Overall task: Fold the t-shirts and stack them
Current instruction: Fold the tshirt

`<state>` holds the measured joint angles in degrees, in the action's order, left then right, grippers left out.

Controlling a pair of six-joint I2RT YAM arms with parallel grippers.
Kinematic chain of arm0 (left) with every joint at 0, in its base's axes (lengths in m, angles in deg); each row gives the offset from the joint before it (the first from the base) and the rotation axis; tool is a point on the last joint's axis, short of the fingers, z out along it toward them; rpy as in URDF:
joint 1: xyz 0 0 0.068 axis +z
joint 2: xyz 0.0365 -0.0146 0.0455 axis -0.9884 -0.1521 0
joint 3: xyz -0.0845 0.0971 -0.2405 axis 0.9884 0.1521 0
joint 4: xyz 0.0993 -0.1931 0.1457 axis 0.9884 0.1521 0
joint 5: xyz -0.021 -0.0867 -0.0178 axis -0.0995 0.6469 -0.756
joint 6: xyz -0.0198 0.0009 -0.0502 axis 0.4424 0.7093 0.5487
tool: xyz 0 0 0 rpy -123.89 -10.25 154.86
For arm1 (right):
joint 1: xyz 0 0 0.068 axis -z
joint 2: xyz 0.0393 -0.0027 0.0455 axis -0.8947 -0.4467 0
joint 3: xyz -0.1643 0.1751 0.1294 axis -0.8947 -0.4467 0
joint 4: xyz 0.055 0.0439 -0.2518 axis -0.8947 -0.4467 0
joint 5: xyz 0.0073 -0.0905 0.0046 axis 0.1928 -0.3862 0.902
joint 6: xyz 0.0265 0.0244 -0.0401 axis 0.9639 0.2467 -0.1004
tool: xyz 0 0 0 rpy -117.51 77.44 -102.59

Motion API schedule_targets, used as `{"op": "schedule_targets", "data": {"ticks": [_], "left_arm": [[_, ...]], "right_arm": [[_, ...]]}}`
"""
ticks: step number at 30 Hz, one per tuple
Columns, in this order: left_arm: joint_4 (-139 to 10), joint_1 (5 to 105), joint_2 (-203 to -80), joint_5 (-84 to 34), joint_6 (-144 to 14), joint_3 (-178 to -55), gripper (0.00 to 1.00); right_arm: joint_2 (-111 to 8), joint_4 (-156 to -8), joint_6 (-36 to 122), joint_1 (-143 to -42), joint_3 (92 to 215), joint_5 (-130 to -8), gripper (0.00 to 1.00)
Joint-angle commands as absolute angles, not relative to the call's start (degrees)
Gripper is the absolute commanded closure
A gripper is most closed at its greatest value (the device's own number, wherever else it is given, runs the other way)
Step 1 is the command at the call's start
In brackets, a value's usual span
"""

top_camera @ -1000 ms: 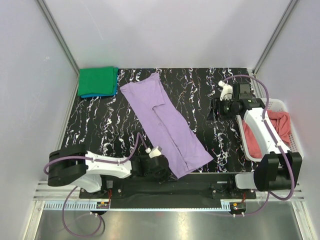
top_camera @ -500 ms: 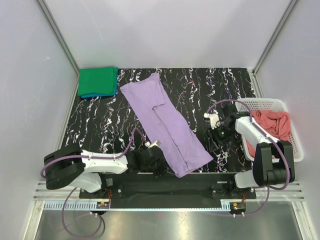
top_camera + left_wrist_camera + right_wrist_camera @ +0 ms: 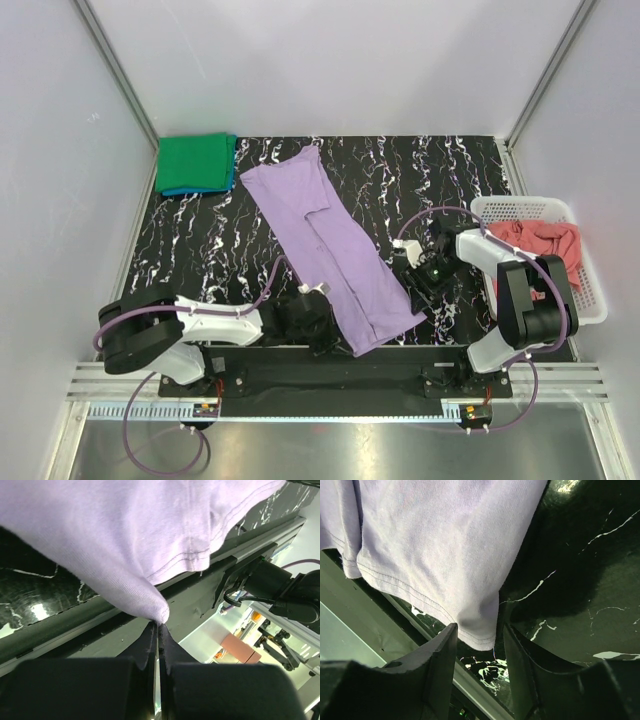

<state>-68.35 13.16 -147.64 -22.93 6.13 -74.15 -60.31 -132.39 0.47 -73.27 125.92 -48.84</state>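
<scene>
Step in hand: taking hold of the light purple t-shirt (image 3: 335, 245) for its next fold.
- Laid flat as a long strip on the dark marbled table (image 3: 200, 250), well apart from the white basket (image 3: 520, 205), on the side toward the table's middle. Runs on a slant, its near hem closer to the basket than its far end.
- Already narrowed lengthwise by the look of it, so likely an end-over-end fold to come.

Tools:
- Left gripper (image 3: 158, 625): at the hem corner farther from the basket. Fingers pressed together, with a peak of purple cloth drawn up to the tips. Judged pinched, though only a small bite.
- Right gripper (image 3: 480, 629): between the basket and the shirt, at the hem corner nearer the basket. Jaws about half apart, straddling that corner, cloth lying between them, not yet clamped.

Next move calls for:
- Right jaws to shut on the corner.
- Both corners then to rise level and travel together toward the far end.
- Risk: a thin pinch on the left slipping out under the pull.

Elsewhere:
- Green t-shirt (image 3: 195, 160) folded on top of a blue t-shirt (image 3: 185, 190), at the far corner of the table farthest from the basket.
- Salmon t-shirt (image 3: 545, 245) crumpled inside the basket, unfolded.
</scene>
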Motion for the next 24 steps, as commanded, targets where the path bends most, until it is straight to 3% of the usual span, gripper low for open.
{"op": "schedule_targets", "data": {"ticks": [1, 17, 21, 22, 24], "left_arm": [[-69.43, 13.58, -146.88, -21.52, 4.18, -76.41, 1.0], [-69.43, 13.75, -146.44, -21.87, 4.01, -76.85, 1.0], [-71.09, 14.02, -146.18, -21.18, 5.76, -74.84, 1.0], [-71.44, 14.28, -146.17, -20.91, 5.94, -74.66, 1.0], [-71.45, 14.98, -145.83, -20.29, 6.21, -74.22, 1.0]], "right_arm": [[-59.94, -132.08, -0.7, -73.75, 125.57, -48.77, 0.5], [-64.51, -132.25, 1.24, -73.66, 126.62, -52.11, 0.51], [-63.55, -132.95, 2.12, -73.75, 127.06, -54.04, 0.64], [-63.29, -132.69, 2.46, -73.66, 126.89, -54.57, 0.75], [-62.5, -132.78, 2.99, -73.66, 126.97, -56.14, 0.85]]}}
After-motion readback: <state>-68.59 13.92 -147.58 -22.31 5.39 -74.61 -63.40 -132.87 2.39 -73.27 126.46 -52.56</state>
